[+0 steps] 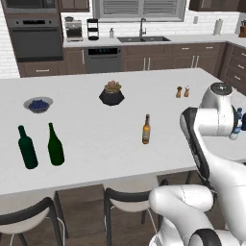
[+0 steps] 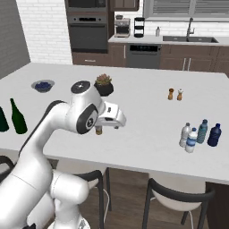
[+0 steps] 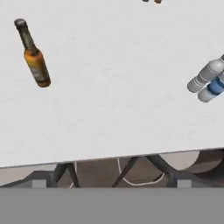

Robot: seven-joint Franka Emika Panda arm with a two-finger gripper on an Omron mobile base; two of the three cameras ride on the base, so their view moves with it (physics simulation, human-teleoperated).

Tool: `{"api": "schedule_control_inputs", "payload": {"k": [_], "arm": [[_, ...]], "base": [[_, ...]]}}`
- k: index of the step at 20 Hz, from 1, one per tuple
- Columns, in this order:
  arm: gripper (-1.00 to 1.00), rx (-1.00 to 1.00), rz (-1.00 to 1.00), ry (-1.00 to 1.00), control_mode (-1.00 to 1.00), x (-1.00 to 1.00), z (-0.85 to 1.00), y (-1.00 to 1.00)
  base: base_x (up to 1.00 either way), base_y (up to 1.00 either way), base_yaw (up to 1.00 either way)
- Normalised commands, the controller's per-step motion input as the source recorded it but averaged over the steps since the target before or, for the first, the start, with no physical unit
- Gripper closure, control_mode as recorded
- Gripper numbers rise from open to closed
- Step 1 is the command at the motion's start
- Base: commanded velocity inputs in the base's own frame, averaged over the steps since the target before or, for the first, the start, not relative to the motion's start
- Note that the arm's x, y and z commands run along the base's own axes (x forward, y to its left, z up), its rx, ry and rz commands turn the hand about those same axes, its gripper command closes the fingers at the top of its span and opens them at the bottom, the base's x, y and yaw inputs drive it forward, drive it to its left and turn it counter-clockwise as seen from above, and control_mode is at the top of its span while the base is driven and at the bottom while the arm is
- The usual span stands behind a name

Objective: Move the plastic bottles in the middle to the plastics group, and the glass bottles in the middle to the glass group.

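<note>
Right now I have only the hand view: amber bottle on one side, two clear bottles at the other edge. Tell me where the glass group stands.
Observer: Two tall green bottles stand upright near the counter's left end, well apart from the amber bottle.
Operator: Report what is beside the clear bottles.
Observer: The water bottles stand right next to a blue-tinted bottle and a dark blue bottle.
Operator: Name what else is near the amber one.
Observer: A potted plant and a bowl sit farther back on the counter.
</note>
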Motion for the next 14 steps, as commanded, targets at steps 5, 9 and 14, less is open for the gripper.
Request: {"api": "schedule_control_inputs", "payload": {"k": [5, 9, 14], "arm": [[-1.00, 0.17, 0.28, 0.00, -1.00, 0.70, 0.00, 0.50], [-1.00, 0.11, 0.11, 0.03, -1.00, 0.78, 0.09, 0.45], [-1.00, 0.04, 0.02, 0.15, -1.00, 0.67, 0.01, 0.53]], "base": [[0.00, 0.00, 0.00], [0.00, 0.00, 0.00], [0.00, 0.00, 0.00]]}}
